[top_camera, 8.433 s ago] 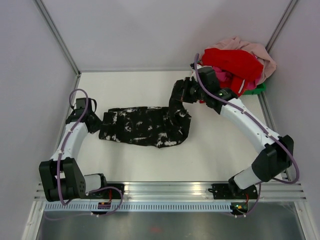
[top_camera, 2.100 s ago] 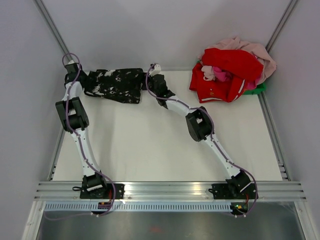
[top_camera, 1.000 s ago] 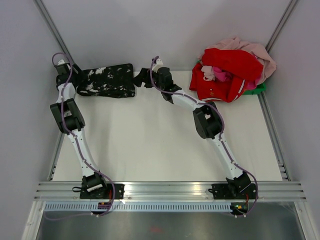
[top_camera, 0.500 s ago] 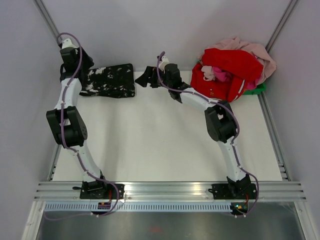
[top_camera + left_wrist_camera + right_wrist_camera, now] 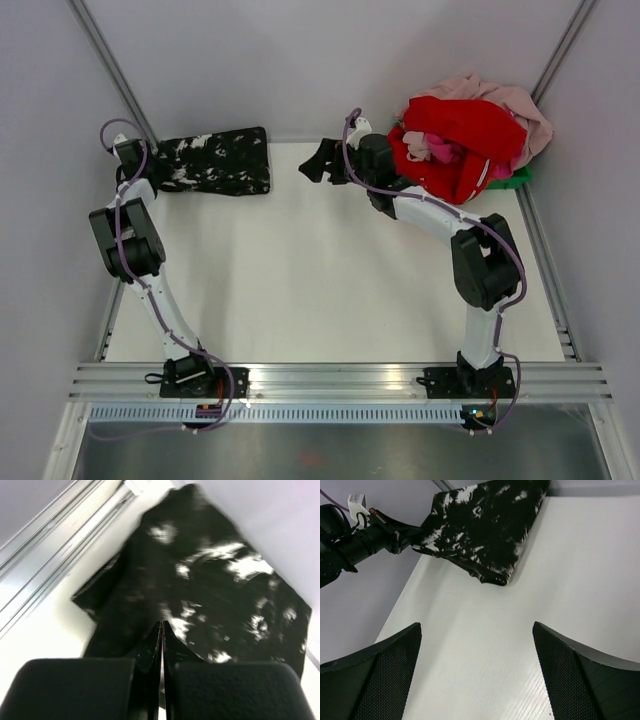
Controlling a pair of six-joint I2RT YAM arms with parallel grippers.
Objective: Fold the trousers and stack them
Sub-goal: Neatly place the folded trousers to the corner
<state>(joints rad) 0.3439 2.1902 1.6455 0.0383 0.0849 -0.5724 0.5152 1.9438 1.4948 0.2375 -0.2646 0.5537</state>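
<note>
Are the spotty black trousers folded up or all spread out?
Folded: the trousers lie as one short block with layered edges, and no separate legs show.

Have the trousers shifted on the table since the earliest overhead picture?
Yes. The trousers went from mid-table to the far left corner, up against the back wall, farther from the red garment.

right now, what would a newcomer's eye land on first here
The black trousers with white blotches, folded into a compact block at the table's far left corner, stand out most against the white surface. Next is the heap of red and pink clothes at the far right corner. The left gripper is shut at the trousers' left end, while the right gripper hangs open between the two.
</note>
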